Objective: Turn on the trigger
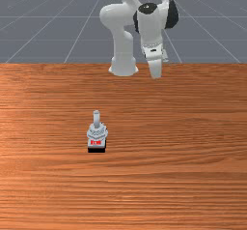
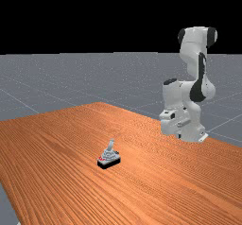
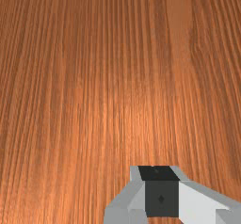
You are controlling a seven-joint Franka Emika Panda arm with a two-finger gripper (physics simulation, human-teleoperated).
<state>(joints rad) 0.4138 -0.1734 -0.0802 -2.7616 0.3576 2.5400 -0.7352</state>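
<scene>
pale grey joystick-like trigger (image 1: 97, 133) on a black base, with the white-and-grey gripper (image 1: 155, 74) well apart from it.
from where i stand, the trigger sits on the orange-brown wooden table (image 1: 169, 176), its rounded stick rising above a stepped body with red marking; in the front view it lies between seven and eight o'clock from the gripper, and in the far view about eight o'clock. whether the gripper is parted or closed, i can't tell. its white-and-black arm (image 2: 194, 54) rises above the table's edge.
</scene>
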